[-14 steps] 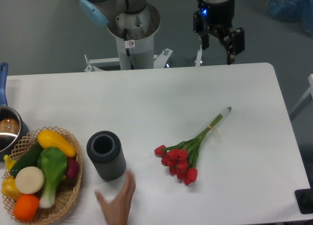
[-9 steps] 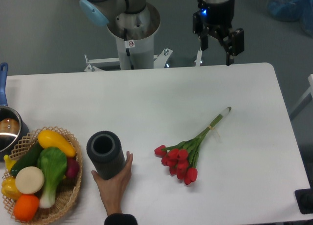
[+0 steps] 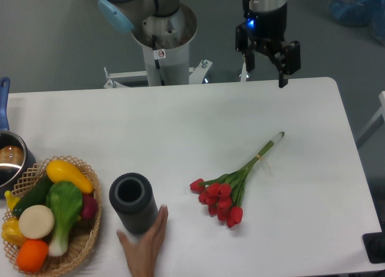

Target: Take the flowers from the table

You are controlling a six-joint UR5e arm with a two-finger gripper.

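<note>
Status of task: not begun, as far as the view shows. The flowers lie flat on the table, untouched, right of centre and toward the near edge. All of the work is judged to remain: reach, descend, close on the stems, lift.

Item, flowers: red buds bunched at the near-left end; thin green stems run up and to the right, tied partway along, with the pale cut tips pointing to the far right. Nothing touches them.

Item, gripper: hangs beyond the far edge of the table, right of the arm's base, well apart from the flowers. Its two fingers point downward with a clear gap between them and nothing held; the jaws stand spread. A blue light shows on the wrist above it.

Item, arm pose: only the wrist section and the base column are in view; the links between are out of frame, so the reach cannot be read in full.

Item, grey cylinder: upright, hollow top showing, near-left of the flowers and apart from them.

Item, person's hand: enters from the near edge, palm down, fingers against the near side of the cylinder.

Item, wicker basket: near-left corner, holding toy vegetables.

Item, pot: at the left edge, blue handle pointing away, partly cut off.
</note>
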